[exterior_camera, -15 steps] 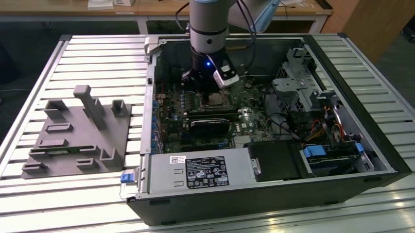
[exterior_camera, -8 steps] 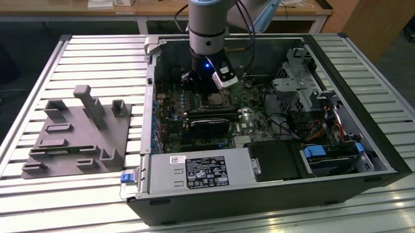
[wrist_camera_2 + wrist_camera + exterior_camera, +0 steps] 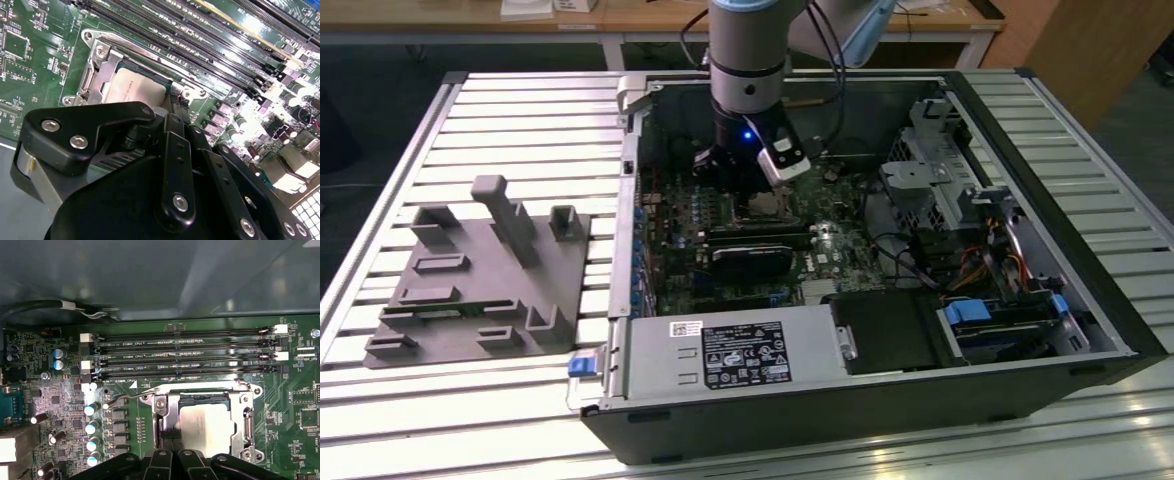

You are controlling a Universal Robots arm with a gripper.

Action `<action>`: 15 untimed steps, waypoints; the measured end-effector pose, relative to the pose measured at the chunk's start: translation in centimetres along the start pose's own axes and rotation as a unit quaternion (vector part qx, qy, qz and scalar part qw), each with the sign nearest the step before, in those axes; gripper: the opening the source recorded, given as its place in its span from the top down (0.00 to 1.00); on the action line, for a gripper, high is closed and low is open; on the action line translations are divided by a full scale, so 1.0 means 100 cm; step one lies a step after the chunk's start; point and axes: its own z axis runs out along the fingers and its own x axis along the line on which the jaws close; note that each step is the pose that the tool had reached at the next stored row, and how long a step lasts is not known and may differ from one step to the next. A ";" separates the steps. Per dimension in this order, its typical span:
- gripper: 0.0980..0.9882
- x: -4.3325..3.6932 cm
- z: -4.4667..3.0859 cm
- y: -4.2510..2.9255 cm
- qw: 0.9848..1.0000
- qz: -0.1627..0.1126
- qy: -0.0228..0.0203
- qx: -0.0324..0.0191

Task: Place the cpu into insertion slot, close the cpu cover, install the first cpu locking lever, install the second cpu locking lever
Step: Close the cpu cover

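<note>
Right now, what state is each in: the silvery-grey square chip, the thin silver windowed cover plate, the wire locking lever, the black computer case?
silvery-grey square cpu: seated in its socket.
thin silver cpu cover: down flat around the cpu.
wire locking lever: low beside the socket; latched or not, cannot tell.
black computer case: on its side, panel off.
gripper: at the socket's edge.

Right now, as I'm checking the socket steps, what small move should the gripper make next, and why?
Probably shift the gripper toward the hooked end of the locking lever. The cpu sits in its socket, the cpu cover looks down around it, and the lever's end seems to stand free out to the side.
</note>
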 end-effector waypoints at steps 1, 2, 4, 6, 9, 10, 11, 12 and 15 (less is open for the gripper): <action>0.99 -0.0006 0.0000 0.0001 1.000 0.000 0.000 0.000; 0.99 -0.0012 0.0000 0.0001 1.000 0.000 0.000 0.000; 0.99 -0.0023 0.0000 0.0002 1.000 0.000 0.000 0.000; 0.99 -0.0030 0.0000 0.0002 1.000 0.000 0.000 0.000; 0.99 -0.0030 0.0000 0.0002 1.000 0.000 0.000 0.000; 0.99 -0.0031 0.0000 0.0002 1.000 0.000 0.000 0.000; 0.99 -0.0031 0.0000 0.0002 1.000 0.000 0.000 0.000; 0.99 -0.0031 0.0000 0.0002 1.000 0.000 0.000 0.000; 0.99 -0.0032 -0.0021 0.0002 1.000 0.000 0.000 0.000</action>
